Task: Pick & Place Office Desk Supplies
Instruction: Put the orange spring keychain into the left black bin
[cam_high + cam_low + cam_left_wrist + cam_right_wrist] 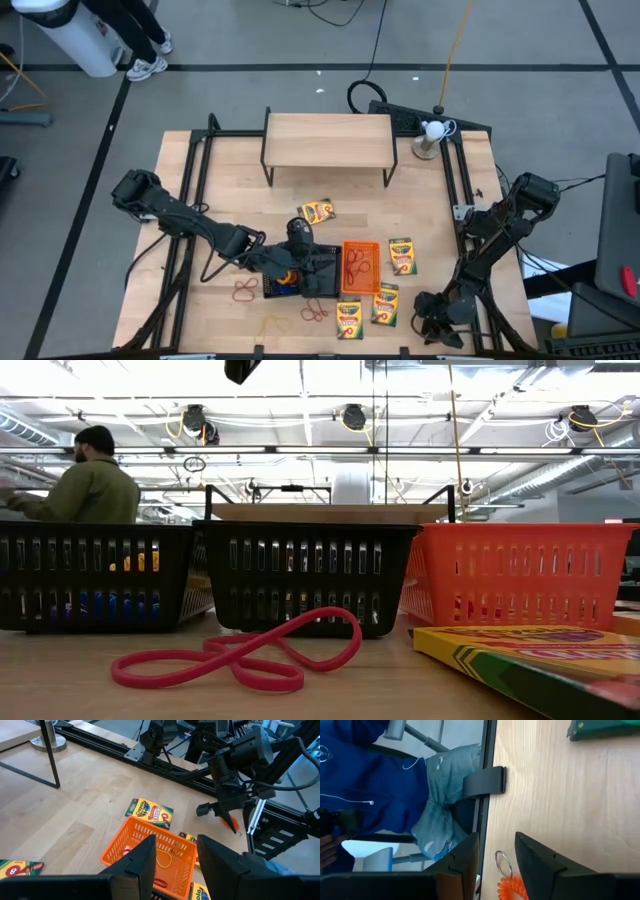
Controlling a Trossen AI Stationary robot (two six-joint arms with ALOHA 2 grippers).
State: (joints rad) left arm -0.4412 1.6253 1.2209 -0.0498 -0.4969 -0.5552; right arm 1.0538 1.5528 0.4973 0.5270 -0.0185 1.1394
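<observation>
My left gripper [300, 262] hovers lower centre over a black tray [290, 283], jaws parted and empty — the orange tray [360, 266] lies just right of it. My right gripper [436, 325] sits lower right, jaws apart around an orange coiled keyring [511, 887] — whether gripped, I cannot tell.

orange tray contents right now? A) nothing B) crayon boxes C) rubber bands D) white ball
C: the high view shows thin red loops lying inside the orange tray, and the left wrist view shows bands there too; the crayon boxes lie outside it on the table.
</observation>
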